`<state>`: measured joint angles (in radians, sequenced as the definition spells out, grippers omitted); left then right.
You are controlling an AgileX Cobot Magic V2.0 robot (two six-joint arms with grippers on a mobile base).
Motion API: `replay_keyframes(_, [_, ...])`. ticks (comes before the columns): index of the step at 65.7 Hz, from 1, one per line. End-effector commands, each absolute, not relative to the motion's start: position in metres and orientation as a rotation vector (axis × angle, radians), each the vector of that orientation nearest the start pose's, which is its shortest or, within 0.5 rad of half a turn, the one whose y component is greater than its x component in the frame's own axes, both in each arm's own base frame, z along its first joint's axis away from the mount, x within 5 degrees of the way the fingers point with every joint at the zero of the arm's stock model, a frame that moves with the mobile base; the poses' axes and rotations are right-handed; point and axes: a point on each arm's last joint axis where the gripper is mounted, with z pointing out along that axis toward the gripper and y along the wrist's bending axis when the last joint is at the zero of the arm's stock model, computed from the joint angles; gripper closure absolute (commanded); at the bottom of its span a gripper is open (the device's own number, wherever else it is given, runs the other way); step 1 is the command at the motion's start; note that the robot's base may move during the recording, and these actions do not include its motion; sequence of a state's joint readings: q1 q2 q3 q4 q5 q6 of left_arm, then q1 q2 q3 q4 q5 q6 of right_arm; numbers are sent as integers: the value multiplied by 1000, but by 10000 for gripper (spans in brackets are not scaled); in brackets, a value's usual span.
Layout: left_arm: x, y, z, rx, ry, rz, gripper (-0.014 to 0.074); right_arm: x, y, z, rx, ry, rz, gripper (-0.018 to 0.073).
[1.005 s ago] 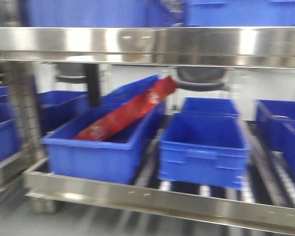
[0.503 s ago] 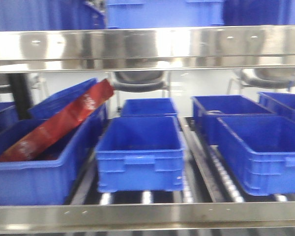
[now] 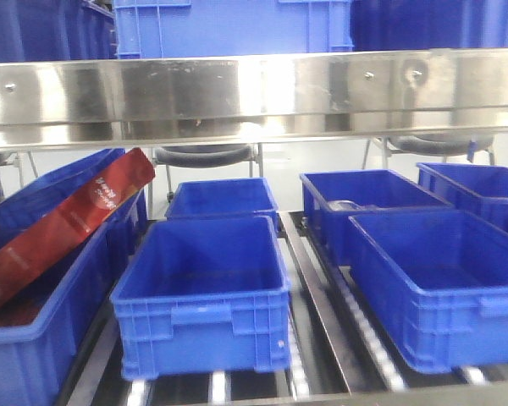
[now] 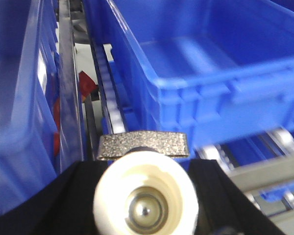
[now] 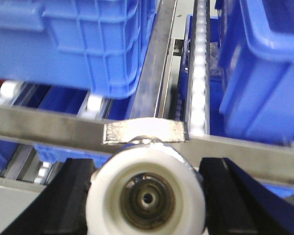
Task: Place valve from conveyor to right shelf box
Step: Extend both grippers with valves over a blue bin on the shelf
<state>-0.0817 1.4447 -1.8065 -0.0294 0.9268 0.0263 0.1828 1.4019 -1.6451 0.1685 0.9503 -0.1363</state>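
Observation:
Each wrist view shows a valve held end-on. In the left wrist view, my left gripper (image 4: 146, 201) is shut on a valve (image 4: 137, 166) with a cream-white round end, a shiny ball inside and a grey handle (image 4: 143, 145) on top. In the right wrist view, my right gripper (image 5: 146, 203) is shut on a similar white valve (image 5: 147, 161) with a metal handle (image 5: 144, 131). Black fingers (image 5: 71, 196) flank it. Blue shelf boxes (image 3: 444, 279) stand at the right of the front view. The conveyor is out of view, and neither gripper shows in the front view.
A steel shelf beam (image 3: 254, 93) crosses above several blue boxes on roller tracks. A red packet (image 3: 63, 224) leans in the left box (image 3: 34, 338). A middle box (image 3: 203, 304) stands in front. The steel front rail (image 5: 39, 125) lies just beyond the right valve.
The front view has swung right along the shelf: the box with the red packet slid to the left edge, and more blue boxes came into view at the right. The picture is sharper now.

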Motion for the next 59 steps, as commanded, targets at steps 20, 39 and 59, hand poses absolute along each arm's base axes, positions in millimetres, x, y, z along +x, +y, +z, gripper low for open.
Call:
replay_keyframes(20, [296,-28,506,103,1970,-85,707,284,64,474,-298,2063,229,722])
replay_keyframes(39, [296,-28,506,103,1970,-85,707,284,64,474,-298,2063,229,722])
replay_keyframes(59, [296,-28,506,103,1970,-85,707,284,64,474,-298,2063,229,722])
